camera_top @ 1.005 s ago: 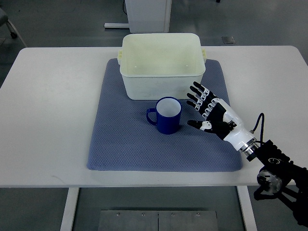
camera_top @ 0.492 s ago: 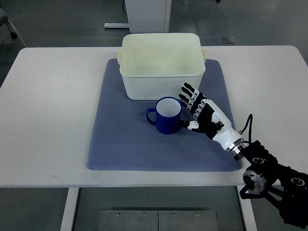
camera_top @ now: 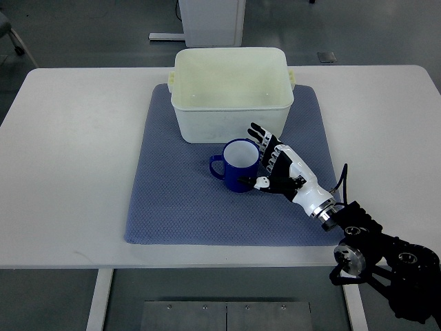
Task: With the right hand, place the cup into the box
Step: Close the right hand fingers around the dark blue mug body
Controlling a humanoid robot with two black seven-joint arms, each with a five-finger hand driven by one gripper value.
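Right hand [camera_top: 275, 167]: you've moved it left since before; spread fingers now touch the cup [camera_top: 238, 165].
Box [camera_top: 231, 91]: unmoved.

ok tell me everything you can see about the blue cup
The blue cup is a dark blue mug with a pale inside, apparently empty. It stands upright on the blue-grey mat, just in front of the cream box, not in it. Its loop handle points to the picture's left. The material looks glossy, like ceramic or plastic. The right hand is at its right side with fingers spread beside the rim and the thumb at the wall; contact is unclear.
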